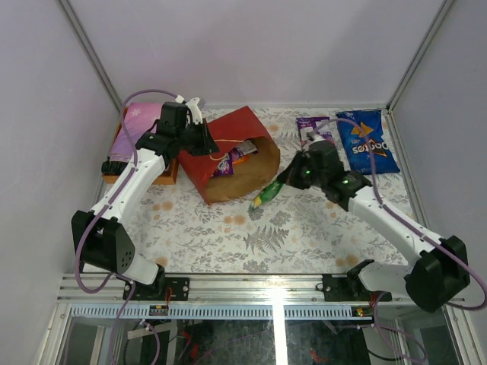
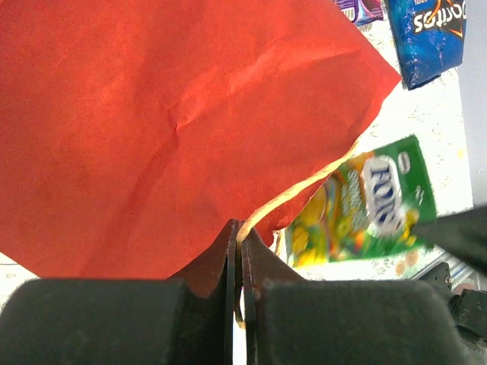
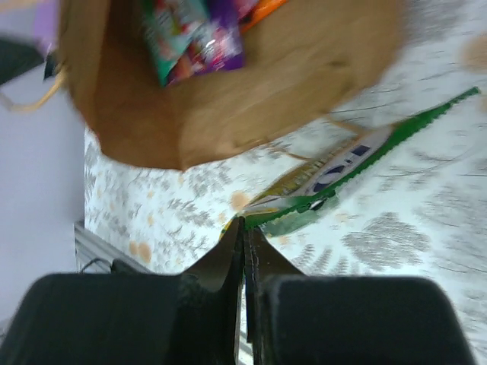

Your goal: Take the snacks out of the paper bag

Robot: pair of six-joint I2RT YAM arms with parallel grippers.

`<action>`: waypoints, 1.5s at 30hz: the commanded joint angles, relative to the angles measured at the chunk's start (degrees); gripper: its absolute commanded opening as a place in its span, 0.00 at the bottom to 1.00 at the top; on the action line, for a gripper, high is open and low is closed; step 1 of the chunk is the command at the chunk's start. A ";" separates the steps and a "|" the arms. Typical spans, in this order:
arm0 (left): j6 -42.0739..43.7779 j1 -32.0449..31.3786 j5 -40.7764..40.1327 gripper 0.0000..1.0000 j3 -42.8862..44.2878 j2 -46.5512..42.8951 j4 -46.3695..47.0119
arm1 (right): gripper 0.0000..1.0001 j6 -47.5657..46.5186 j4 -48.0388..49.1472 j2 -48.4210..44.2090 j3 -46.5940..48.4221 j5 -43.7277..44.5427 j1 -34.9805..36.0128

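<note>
The red paper bag (image 1: 228,156) lies on its side, mouth facing right, brown inside, with purple, teal and orange packets (image 1: 232,157) in it. My left gripper (image 1: 204,138) is shut on the bag's string handle (image 2: 300,194) at the bag's top edge; the red paper (image 2: 175,129) fills the left wrist view. My right gripper (image 1: 288,176) is shut on the edge of a green packet (image 1: 266,194), held just outside the bag's mouth above the table. The green packet also shows in the right wrist view (image 3: 358,163) and the left wrist view (image 2: 358,205). The bag's inside (image 3: 281,76) holds packets (image 3: 198,38).
A blue chip bag (image 1: 367,142) and a purple packet (image 1: 313,129) lie at the back right on the fern-patterned cloth. A pink-purple flowered cloth on an orange box (image 1: 135,141) sits at the back left. Walls close in on both sides.
</note>
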 commanded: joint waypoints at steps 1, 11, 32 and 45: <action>-0.37 0.35 1.12 0.00 -0.48 -0.08 2.79 | 0.00 -2.95 -4.39 -3.54 -1.34 -6.66 -13.04; -0.54 0.26 2.19 0.00 -0.59 0.15 2.88 | 0.00 -5.41 -2.96 8.03 16.23 -0.32 -19.87; -0.11 0.37 1.77 0.00 -0.48 1.38 2.79 | 0.00 11.01 4.16 -7.03 -26.01 5.70 -22.01; -0.01 0.27 2.01 0.00 -0.39 1.63 2.79 | 1.00 1.87 -4.18 -15.22 -18.22 18.97 -21.94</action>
